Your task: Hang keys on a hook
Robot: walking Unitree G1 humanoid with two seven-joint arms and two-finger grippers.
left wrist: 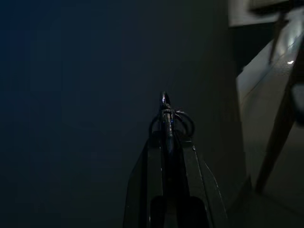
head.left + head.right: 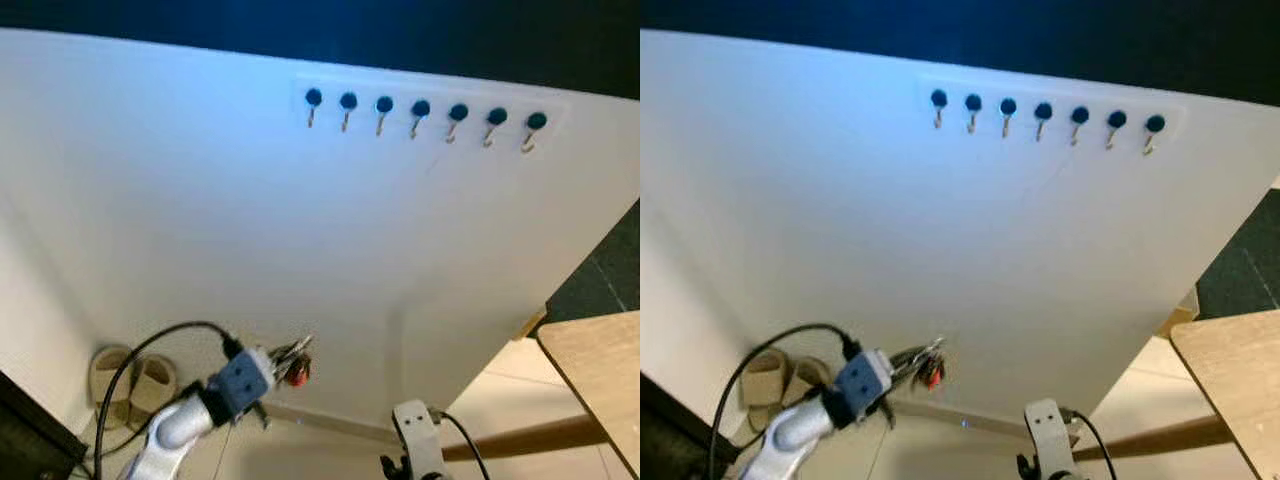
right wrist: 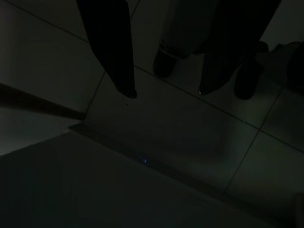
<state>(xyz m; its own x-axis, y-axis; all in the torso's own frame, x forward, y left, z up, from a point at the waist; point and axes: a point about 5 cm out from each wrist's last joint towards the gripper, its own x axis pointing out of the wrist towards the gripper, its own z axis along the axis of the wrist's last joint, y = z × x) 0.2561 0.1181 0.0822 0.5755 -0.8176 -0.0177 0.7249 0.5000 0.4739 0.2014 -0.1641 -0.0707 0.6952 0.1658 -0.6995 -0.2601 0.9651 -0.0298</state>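
Left pincer clamped on keys, low beneath unlabelled wall hooks; right pincer wide.

Keys: small bunch on metal rings with a red tag hanging below, pinched between the closed fingers of the left gripper, held low before the white wall, near its bottom edge. Hooks: seven metal hooks, each under a dark round cap, in one row near the wall's top edge, all bare, well above the keys.
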